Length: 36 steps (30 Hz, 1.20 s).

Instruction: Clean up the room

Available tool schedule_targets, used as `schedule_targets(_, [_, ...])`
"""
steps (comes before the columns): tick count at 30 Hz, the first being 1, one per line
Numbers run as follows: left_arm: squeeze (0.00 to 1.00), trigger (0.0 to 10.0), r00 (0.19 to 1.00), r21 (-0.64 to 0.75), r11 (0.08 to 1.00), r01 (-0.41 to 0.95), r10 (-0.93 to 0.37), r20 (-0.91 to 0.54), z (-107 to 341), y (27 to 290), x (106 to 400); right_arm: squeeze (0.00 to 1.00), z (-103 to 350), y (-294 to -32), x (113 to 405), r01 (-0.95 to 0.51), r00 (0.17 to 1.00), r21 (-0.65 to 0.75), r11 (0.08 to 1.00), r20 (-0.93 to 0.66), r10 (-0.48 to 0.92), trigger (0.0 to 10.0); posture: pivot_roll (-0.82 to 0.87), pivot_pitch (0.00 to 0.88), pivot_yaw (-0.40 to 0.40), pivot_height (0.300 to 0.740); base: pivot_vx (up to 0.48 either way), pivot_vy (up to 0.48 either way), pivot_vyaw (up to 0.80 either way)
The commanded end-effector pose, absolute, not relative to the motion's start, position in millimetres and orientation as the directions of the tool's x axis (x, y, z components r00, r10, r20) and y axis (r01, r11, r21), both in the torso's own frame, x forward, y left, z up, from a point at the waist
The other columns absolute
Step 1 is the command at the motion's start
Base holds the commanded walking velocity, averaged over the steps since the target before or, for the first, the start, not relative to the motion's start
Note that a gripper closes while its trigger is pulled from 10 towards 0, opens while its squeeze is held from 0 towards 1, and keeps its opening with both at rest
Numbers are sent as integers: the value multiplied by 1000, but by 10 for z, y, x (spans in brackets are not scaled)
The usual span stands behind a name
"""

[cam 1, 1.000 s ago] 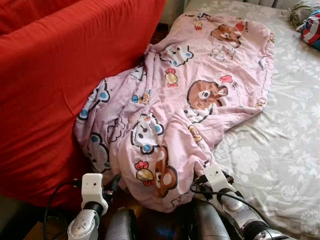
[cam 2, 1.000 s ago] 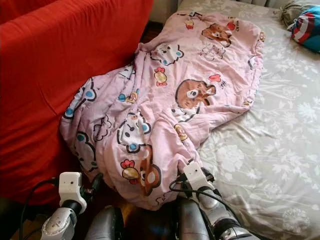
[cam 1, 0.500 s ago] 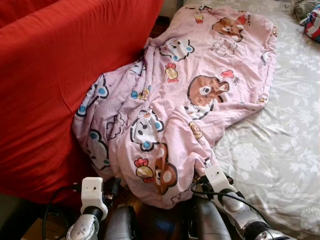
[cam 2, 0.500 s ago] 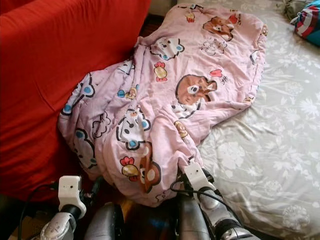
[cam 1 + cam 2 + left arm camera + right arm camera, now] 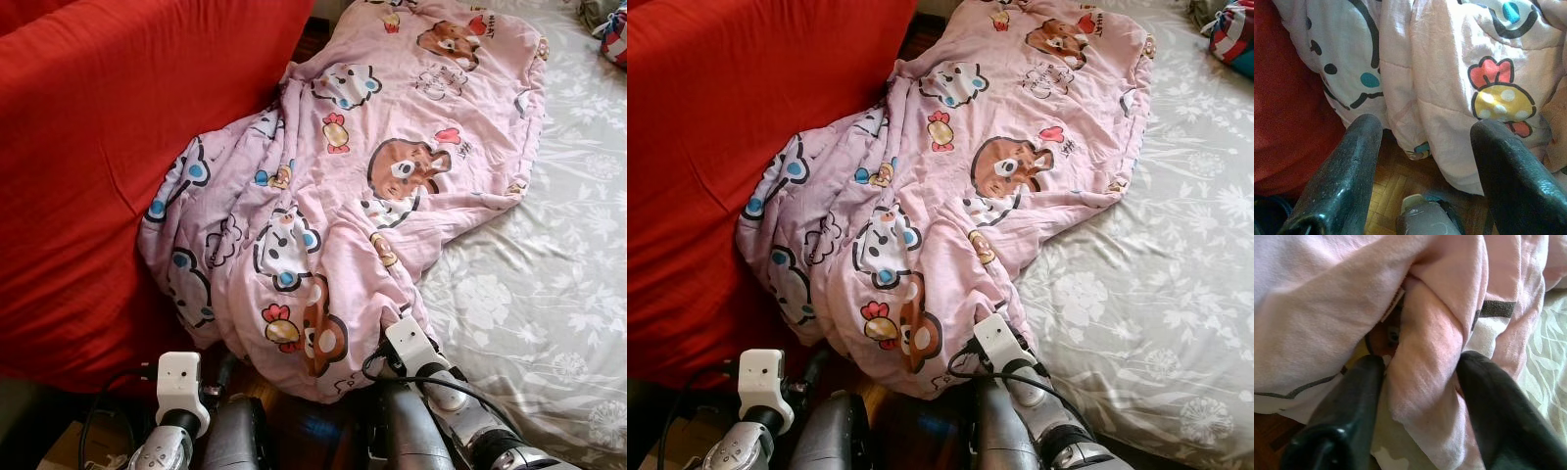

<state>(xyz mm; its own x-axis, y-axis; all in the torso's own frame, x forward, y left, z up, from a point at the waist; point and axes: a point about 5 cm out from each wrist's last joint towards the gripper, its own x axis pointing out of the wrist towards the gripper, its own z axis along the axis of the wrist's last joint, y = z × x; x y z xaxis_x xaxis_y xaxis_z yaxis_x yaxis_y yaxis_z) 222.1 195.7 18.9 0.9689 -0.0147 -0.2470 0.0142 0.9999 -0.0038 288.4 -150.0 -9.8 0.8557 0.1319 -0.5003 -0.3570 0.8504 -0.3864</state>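
Your pink quilted blanket with cartoon animal prints (image 5: 392,186) lies spread across the bed in its grey floral sheet (image 5: 558,284), one side bunched against the red fabric-covered sofa (image 5: 98,166) and its lower edge hanging off the bed's corner toward the wooden parquet floor (image 5: 1393,191). Your right gripper (image 5: 1420,396) sits at that hanging edge beside the bed, its two black fingers (image 5: 1347,401) set narrow around a rolled fold of the blanket that fills the gap between them. Your left gripper (image 5: 1425,171) hovers just below the blanket's drooping hem near the sofa, fingers spread wide and holding nothing, with part of your own grey leg beneath it.
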Motion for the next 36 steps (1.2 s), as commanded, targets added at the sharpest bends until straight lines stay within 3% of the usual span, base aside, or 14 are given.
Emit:
schedule_targets(1, [0, 10000, 961, -1, 1000, 3, -3, -277, 143, 1976, 2155, 0, -205, -1481, 2767, -381, 834, -375, 845, -535, 138, 0, 25, 303, 14, 637, 0, 0, 0])
schedule_targets(23, [0, 10000, 962, -3, 1000, -20, 19, -271, 140, 1971, 2351, 0, -157, -1629, 2819, -284, 855, -371, 884, -515, 59, 0, 24, 237, 1, 637, 0, 0, 0])
schedule_targets(36, [0, 10000, 955, 3, 999, -37, 37, -294, 81, 2038, 2476, 0, -146, -1558, 2838, -269, 858, -333, 904, -509, 68, 0, 12, 176, 8, 637, 0, 0, 0])
